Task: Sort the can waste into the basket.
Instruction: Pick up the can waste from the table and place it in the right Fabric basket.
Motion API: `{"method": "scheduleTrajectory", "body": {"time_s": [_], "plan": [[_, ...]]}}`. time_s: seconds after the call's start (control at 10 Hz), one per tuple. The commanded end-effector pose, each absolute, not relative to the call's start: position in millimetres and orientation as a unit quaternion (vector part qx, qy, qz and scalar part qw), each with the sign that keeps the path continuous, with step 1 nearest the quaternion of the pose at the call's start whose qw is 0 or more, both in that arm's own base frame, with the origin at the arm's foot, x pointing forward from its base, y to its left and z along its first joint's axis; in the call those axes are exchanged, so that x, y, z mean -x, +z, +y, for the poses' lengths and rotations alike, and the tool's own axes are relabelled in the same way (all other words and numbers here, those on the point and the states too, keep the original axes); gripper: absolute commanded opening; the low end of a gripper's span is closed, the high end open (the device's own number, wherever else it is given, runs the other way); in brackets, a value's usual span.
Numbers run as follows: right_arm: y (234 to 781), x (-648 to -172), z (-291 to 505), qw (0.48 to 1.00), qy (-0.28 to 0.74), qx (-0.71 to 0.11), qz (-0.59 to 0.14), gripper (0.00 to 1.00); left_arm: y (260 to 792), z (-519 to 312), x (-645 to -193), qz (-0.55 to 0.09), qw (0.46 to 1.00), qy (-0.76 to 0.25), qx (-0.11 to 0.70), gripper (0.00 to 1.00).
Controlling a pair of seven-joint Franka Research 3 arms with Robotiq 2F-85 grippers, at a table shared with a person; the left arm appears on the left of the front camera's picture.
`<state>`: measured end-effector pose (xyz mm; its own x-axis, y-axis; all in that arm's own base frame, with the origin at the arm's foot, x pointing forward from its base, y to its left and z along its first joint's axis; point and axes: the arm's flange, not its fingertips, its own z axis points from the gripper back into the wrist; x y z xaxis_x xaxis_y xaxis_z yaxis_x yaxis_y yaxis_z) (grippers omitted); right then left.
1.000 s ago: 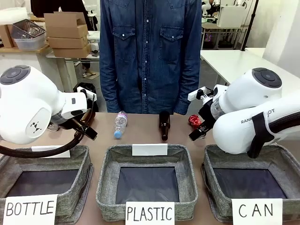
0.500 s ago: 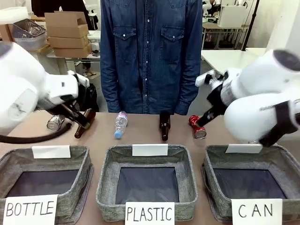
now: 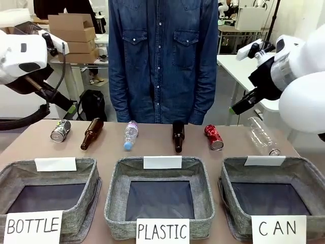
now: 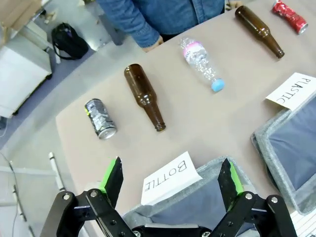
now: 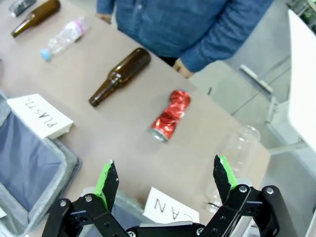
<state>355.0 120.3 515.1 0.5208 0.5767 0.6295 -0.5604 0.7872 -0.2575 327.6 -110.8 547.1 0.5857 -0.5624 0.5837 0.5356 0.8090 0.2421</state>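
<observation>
The shiny red can lies on its side at the table's far right of centre, and it sits just beyond my right gripper as the red can. The dark silver can lies at the far left, ahead and left of my left gripper as the dark can. The CAN basket stands at the front right with nothing in it. Both grippers hang open and hold nothing, the left gripper high at the left and the right gripper high at the right.
Two brown glass bottles and two clear plastic bottles lie in the same far row. The PLASTIC basket and the BOTTLE basket stand along the front edge. A person in a denim shirt stands at the far side.
Both arms have risen and swung outward, away from the row of objects. The dark can at the left and the clear bottle at the right now show.
</observation>
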Motion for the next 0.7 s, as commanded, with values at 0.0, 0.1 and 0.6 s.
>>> {"method": "scheduleTrajectory", "body": {"time_s": [0.0, 0.1, 0.6], "plan": [[503, -354, 97, 0.864, 0.349, -0.096, -0.350, 1.00, 549, -90, -335, -0.295, 0.907, -0.289, 0.079, 1.00], [506, -357, 69, 0.850, 0.332, -0.281, -0.296, 1.00, 550, -60, -340, -0.242, 0.898, -0.284, 0.232, 1.00], [494, -366, -65, 0.759, 0.005, -0.621, -0.195, 1.00, 513, 81, -352, -0.166, 0.794, 0.062, 0.581, 1.00]]}}
